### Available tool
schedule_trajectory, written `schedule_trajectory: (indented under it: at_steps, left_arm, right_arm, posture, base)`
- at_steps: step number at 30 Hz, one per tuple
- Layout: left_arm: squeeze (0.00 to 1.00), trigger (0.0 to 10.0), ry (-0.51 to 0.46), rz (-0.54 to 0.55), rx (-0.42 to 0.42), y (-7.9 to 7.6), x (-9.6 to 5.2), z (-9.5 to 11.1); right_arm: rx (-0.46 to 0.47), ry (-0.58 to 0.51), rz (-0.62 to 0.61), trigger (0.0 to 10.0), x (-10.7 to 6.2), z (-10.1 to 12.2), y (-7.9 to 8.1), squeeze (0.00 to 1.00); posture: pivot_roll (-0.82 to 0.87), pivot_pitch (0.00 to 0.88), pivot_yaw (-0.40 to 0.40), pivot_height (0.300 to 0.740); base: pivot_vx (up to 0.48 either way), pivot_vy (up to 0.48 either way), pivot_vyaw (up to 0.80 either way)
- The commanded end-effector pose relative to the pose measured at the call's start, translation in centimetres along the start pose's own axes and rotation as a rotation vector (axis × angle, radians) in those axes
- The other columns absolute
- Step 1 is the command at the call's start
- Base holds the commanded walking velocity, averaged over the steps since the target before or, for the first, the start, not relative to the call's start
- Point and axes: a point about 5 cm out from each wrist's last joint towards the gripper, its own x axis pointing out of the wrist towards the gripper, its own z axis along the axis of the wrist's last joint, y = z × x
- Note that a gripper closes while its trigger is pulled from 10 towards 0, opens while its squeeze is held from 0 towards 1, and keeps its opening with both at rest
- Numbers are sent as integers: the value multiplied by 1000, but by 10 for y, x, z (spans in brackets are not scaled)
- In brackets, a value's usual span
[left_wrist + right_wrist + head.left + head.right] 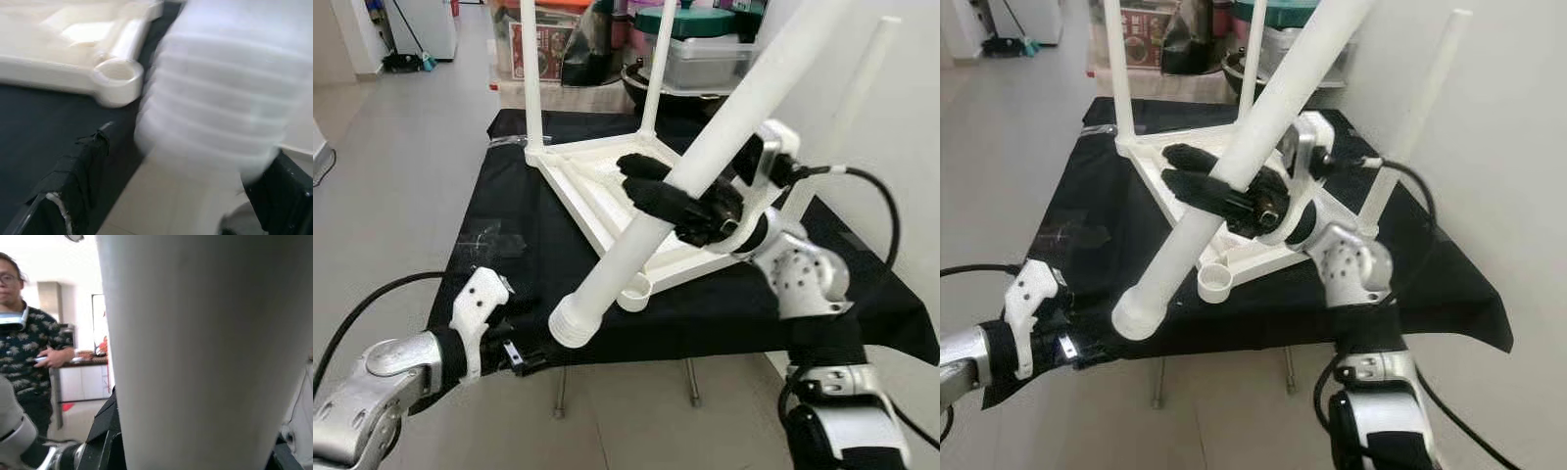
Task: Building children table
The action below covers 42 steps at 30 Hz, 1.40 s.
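A white children's table top (590, 184) lies upside down on a black cloth-covered table (509, 230). Three white legs stand up from it: two at the back (532, 73) (658, 69) and one at the right (854, 93). Its near corner socket (634, 292) is empty. My right gripper (638, 178) is shut on a loose white leg (705, 147), held on a slant over the top. The leg's threaded end (572, 324) hangs at the table's front edge, left of the socket. My left gripper (514, 351) is low at the front left corner, near that threaded end (215, 103).
Storage bins and a pot (700, 54) crowd the space behind the table. A white wall (901, 117) runs close along the right. Bare floor (401, 166) lies to the left. A person in a patterned shirt (27, 347) stands in the right wrist view.
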Motion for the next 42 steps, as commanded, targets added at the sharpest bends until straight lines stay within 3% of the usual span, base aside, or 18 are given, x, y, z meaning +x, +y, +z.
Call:
schedule_trajectory:
  at_steps: [1,6,14,30,31,32,33,42]
  left_arm:
    - [0,10000,-47,-78,37,-9,7,13]
    - [0,10000,-20,-128,39,-16,11,9]
    - [0,10000,-28,-110,36,-12,14,9]
    - [0,10000,-11,-150,17,-20,14,1]
    - [0,2941,-15,-141,24,-19,15,1]
    - [0,2941,-15,-141,24,-19,15,1]
    - [0,0,-24,-139,22,-18,15,2]
    - [0,0,-71,-151,37,-17,15,9]
  right_arm:
    - [43,41,16,0,7,-12,-1,0]
    - [35,44,12,0,7,-9,-3,0]
    - [44,49,20,0,7,-13,2,0]
    - [11,17,2,0,6,3,-3,0]
    - [14,16,8,0,7,2,-2,0]
    - [14,16,8,0,7,2,-2,0]
    - [15,17,11,0,7,2,-1,0]
    - [31,15,16,0,9,-2,1,0]
  posture:
    - [150,0,-74,740]
    - [145,0,-72,740]
    - [140,0,-70,740]
    - [135,0,-70,740]
    - [135,0,-70,740]
    - [135,0,-70,740]
    - [134,0,-70,740]
    - [131,0,-67,740]
  base:
    - [0,0,0]
    - [0,0,0]
    - [0,0,0]
    - [0,0,0]
    - [0,0,0]
    - [0,0,0]
    - [0,0,0]
    - [0,0,0]
